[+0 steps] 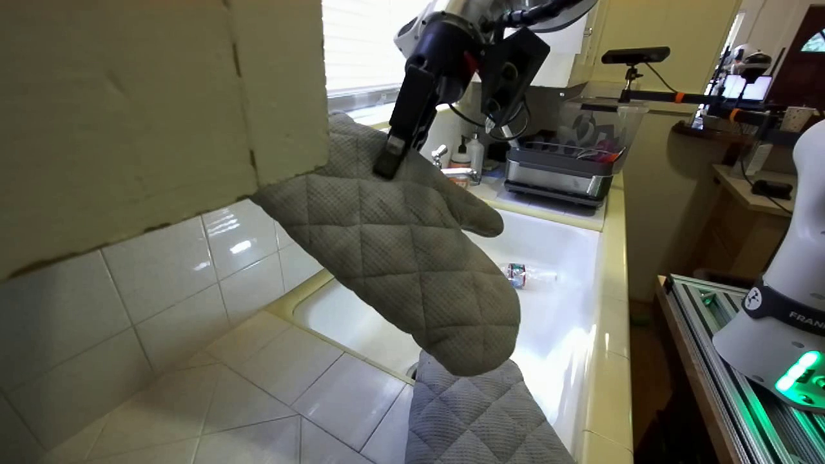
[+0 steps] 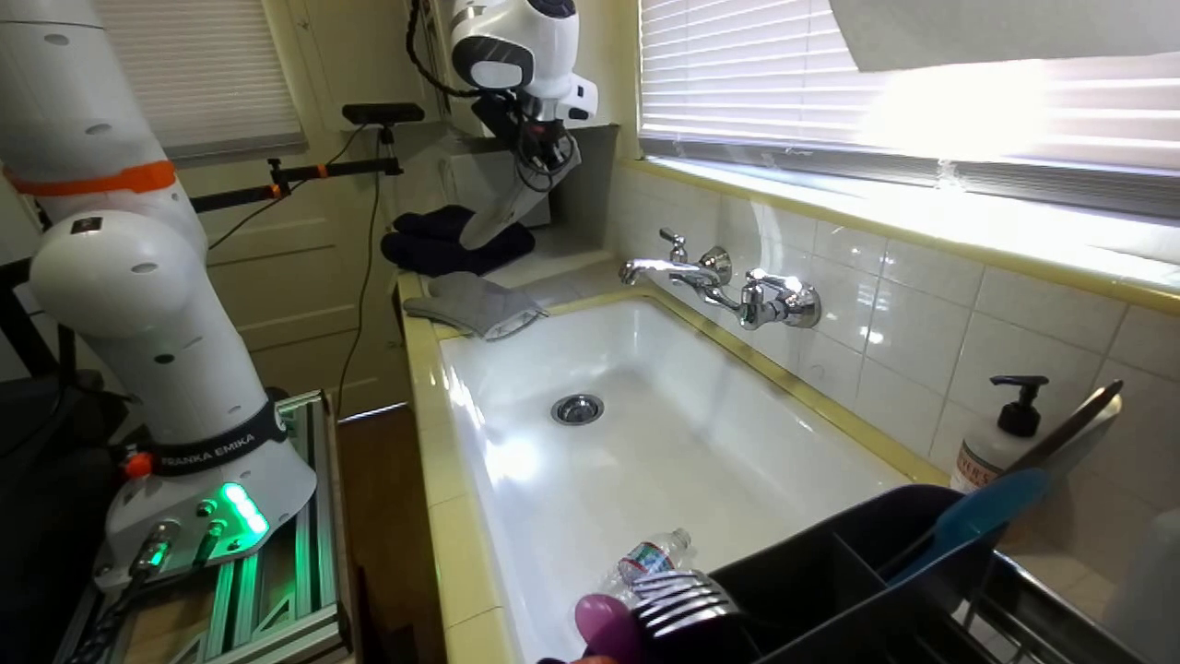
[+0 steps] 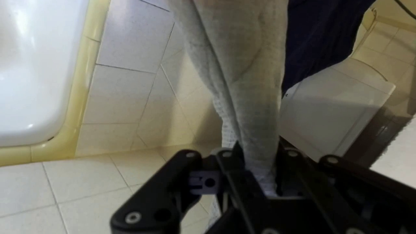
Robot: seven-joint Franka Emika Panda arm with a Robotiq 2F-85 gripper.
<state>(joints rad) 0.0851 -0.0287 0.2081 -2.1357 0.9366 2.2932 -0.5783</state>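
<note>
The surface is fitted with a sink. Past one sink end, dark cloth is laid and, raised higher, a mitt is clamped by the fingers. At the sink's corner another mitt is draped; inside the sink, a bottle is seen.

- Lit by daylight through window blinds, burnt out to white in both exterior views.
- Glaring in hot patches on the white sink.
- Glinting on wall tiles and the chrome faucet.
- Dim across the cabinet nearest the camera in an exterior view.
- Shaded and matte on the oven mitt there, backlit.
- Tinted green around the glowing strip at the arm's base.
- Soft and grainy in the wrist view; out of focus at the tool; crossed by soft-edged shadow on the bench.
- Stretched at the outer edges of both exterior views.
</note>
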